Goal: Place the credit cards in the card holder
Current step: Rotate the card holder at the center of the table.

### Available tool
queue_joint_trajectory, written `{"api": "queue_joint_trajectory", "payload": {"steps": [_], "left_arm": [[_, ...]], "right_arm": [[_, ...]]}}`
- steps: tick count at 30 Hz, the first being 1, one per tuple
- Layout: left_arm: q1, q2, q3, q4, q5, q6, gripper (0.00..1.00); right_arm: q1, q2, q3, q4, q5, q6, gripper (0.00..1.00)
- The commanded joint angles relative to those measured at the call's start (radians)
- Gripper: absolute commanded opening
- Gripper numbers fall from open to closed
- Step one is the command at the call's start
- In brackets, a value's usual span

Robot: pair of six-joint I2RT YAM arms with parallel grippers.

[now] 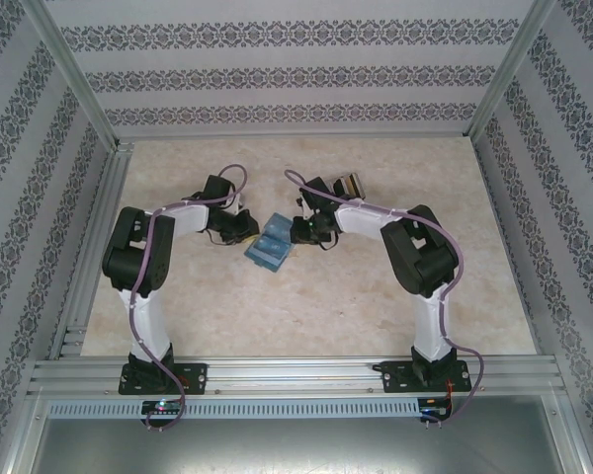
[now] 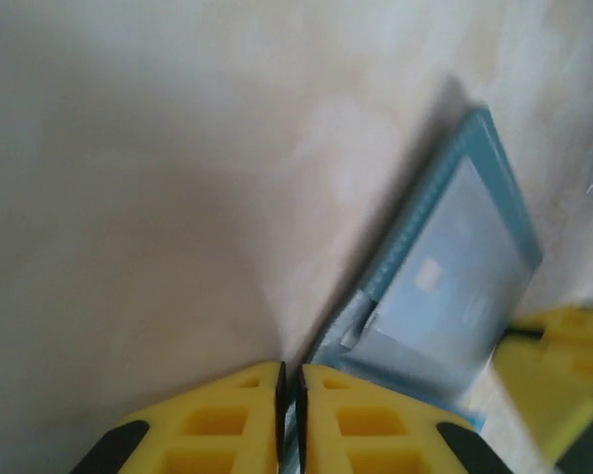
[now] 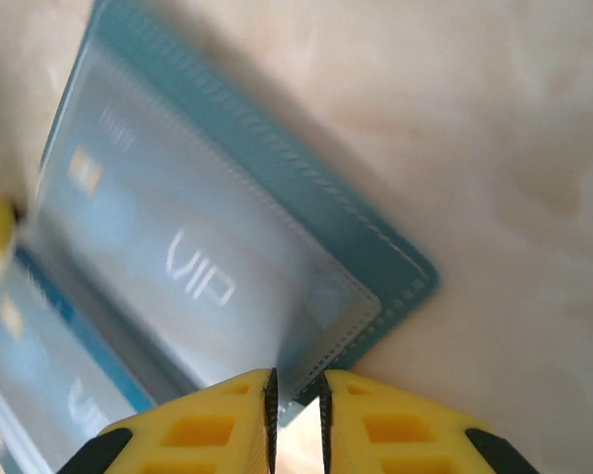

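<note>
The card holder (image 1: 269,247) lies opened out on the worktop (image 1: 376,296), about midway between my two arms, and I have a hand at each side of it. My left hand (image 2: 289,373) is at its left edge. Seen from that wrist, the yellow fingers (image 2: 217,420) stand all but together with only a thin slit between them. A pale sliver at the teal wallet's near corner runs into that slit, so I read this hand as pinched on the card holder, though the picture is blurred there. My right hand (image 3: 296,377) is at the opposite edge, its tips drawn close with the rim of a clear pocket caught between them, so it too is clamped on the card holder. From the right wrist I see both pockets, side by side across the fold. Under the nearer window lies a credit card (image 3: 178,227) with white VIP lettering and a small gold chip. It looks pale bluish through the plastic, and I cannot tell its true colour. A second card (image 3: 49,385) of the same look lies in the other pocket. Behind my right arm, well apart from the wallet, an upright card stand (image 1: 348,185) sits on the worktop with something dark and yellowish in it, too small to make out.
</note>
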Motion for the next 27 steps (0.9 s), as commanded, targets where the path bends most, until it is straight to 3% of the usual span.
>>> {"api": "queue_joint_trajectory", "payload": {"steps": [1,7,13,21,25,27], "left_arm": [[-0.012,-0.073,-0.103,0.009,0.025,-0.016,0.14],[-0.081,-0.169,-0.241,0.092,0.032,-0.110,0.15],[-0.194,-0.139,-0.237,0.184,0.037,-0.202,0.16],[-0.236,-0.171,-0.163,0.094,-0.034,-0.167,0.16],[-0.235,-0.237,-0.121,0.021,-0.092,-0.121,0.20],[-0.231,-0.261,-0.092,-0.015,-0.130,-0.097,0.28]], "right_arm": [[0.005,0.086,0.101,-0.030,-0.023,-0.034,0.22],[0.020,0.202,0.290,-0.101,-0.103,-0.053,0.22],[0.029,0.217,0.373,-0.148,-0.142,-0.072,0.23],[-0.047,0.005,0.272,-0.173,-0.095,-0.115,0.27],[-0.106,-0.129,0.217,-0.196,-0.028,-0.158,0.36],[-0.148,-0.183,0.198,-0.209,0.005,-0.184,0.43]]}}
